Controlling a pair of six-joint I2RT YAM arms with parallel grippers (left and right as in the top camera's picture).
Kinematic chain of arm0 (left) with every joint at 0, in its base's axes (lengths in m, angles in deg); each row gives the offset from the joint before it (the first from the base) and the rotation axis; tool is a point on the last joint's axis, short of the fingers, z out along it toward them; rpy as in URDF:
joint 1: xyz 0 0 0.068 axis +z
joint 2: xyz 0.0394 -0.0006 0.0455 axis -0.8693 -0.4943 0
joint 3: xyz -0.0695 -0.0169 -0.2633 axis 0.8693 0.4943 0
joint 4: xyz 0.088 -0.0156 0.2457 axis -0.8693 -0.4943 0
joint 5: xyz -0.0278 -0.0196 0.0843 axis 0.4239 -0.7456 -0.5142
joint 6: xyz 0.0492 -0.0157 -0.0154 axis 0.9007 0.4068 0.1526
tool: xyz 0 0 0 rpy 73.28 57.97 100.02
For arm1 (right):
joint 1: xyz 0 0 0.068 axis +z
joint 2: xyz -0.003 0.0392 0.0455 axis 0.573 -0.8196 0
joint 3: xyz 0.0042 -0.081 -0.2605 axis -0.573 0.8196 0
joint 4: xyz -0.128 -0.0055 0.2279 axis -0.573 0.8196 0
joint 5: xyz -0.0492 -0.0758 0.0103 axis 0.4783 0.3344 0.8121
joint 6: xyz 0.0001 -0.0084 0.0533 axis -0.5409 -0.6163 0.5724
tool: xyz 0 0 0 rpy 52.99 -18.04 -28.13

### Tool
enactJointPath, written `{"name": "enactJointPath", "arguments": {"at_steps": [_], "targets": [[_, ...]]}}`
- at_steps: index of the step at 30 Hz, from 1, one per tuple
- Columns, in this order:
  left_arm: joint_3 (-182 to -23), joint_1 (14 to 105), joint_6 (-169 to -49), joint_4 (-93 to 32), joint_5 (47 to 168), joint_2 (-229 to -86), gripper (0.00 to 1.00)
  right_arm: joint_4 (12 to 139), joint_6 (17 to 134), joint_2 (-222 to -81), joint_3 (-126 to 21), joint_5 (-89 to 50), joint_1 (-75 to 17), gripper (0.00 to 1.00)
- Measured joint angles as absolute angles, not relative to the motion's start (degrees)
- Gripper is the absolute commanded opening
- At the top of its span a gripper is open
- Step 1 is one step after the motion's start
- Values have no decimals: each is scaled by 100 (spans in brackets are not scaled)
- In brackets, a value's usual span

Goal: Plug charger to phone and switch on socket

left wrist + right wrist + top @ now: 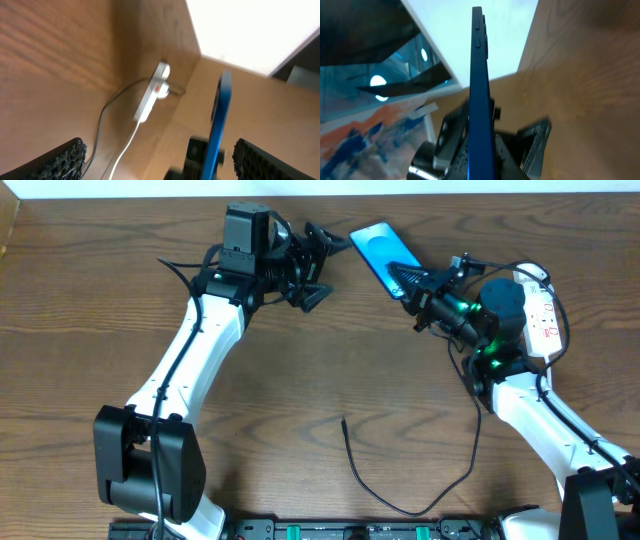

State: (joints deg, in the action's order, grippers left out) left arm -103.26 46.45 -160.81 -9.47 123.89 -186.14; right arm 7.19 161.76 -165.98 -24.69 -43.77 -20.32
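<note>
The blue phone [381, 250] is held off the table at the back centre, tilted, by my right gripper [412, 282], which is shut on its lower end. In the right wrist view the phone [479, 75] shows edge-on between the fingers [485, 160]. My left gripper [314, 268] is open just left of the phone. In its wrist view the phone's edge [218, 120] stands between its spread fingers [165, 165], nearer the right one. The black charger cable [400, 508] lies loose on the table, its plug end [345, 421] at the centre. The white socket strip [541, 315] lies at the right behind my right arm and also shows in the left wrist view [150, 95].
The socket's white lead [127, 142] runs along the table toward the left wrist camera. The table's back edge [450, 196] is close behind the phone. The adapter is hidden.
</note>
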Motion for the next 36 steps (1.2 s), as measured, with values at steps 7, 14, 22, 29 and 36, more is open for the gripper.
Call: {"name": "enactJointPath", "arguments": {"at_steps": [7,14,22,29,36], "targets": [[-10326,4623,-16632,-213,11943,-18616,93,669,16641,-16598,-2469,-4401,-1884,2],[-10326,4623,-16765,-34,11725,-18616,93,297,16781,-16600,-2469,-4361,-1674,2],[-10326,4439,-16774,-32,11681,-18616,93,295,16827,-16600,-2469,-4339,-1283,2],[-10326,4367,-16746,-5,11688,-18616,78,323,16827,-16605,-2469,-4346,-1252,1],[-10326,4367,-16739,17,11688,-18616,67,382,16827,-16642,-2462,-4377,-1235,2]]}}
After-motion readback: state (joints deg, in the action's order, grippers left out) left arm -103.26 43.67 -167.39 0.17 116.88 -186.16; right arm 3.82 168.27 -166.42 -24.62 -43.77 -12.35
